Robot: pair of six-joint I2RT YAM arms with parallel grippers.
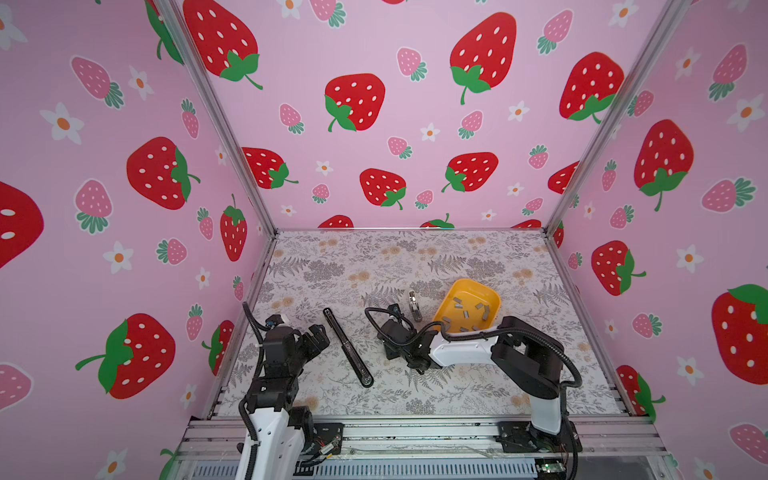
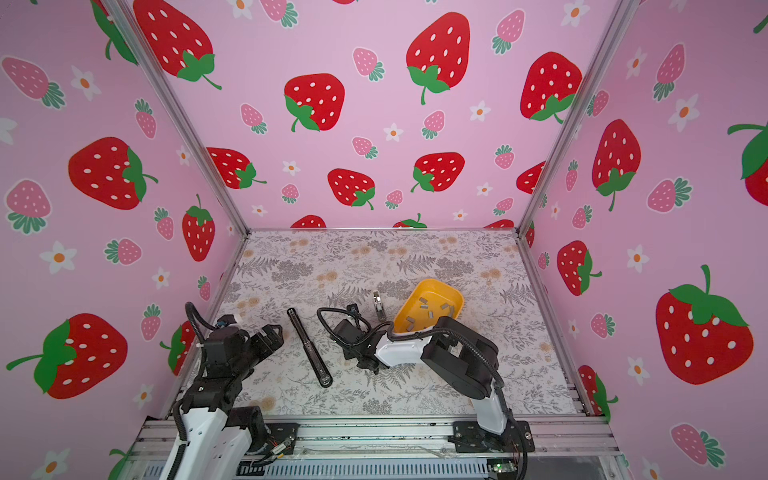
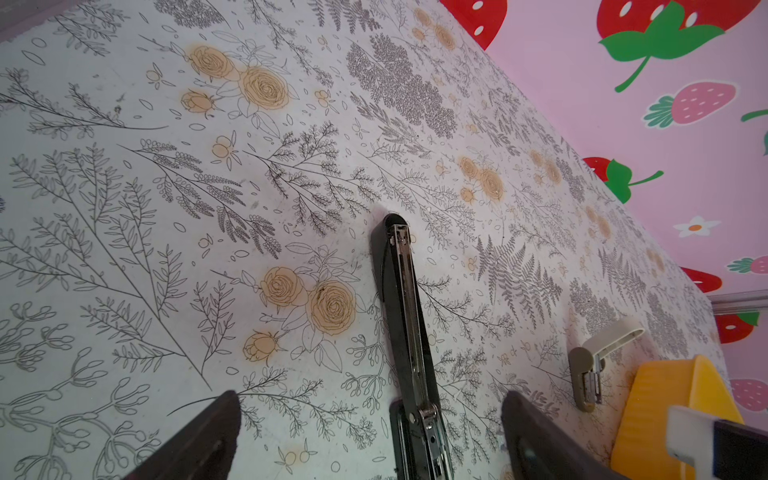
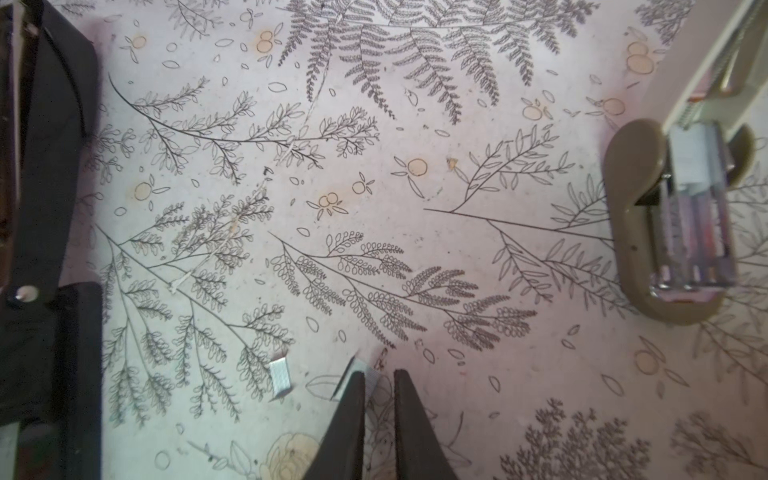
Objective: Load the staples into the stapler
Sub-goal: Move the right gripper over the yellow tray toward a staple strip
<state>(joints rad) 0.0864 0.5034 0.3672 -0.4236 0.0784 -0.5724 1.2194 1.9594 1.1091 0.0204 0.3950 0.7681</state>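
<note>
The stapler (image 1: 347, 347) lies opened flat, left of centre on the tabletop (image 1: 457, 257). It runs from far-left to near-right, with bare surface along both long sides. The left claw (image 1: 318, 336) hangs just left of it, its fingers (image 3: 199, 436) spread wide and holding nothing.

Most of the staples (image 1: 463, 313) sit in a yellow tray (image 1: 445, 302) right of centre, and the right arm hides the tray's near edge. A small beige tool (image 1: 414, 306) lies just left of the tray, not touching it.

The right claw (image 1: 390, 353) points down into the gap between the stapler and the beige tool. Its jaws are drawn almost together at one staple strip (image 4: 370, 371), but I cannot tell whether the strip is pinched. Another loose strip (image 4: 280, 376) lies flat near it, on the stapler's side.

The far half of the tabletop is open floral print. Pink strawberry walls (image 1: 395, 124) close the left, far and right sides, and metal rails (image 1: 415, 432) run along the near edge.
</note>
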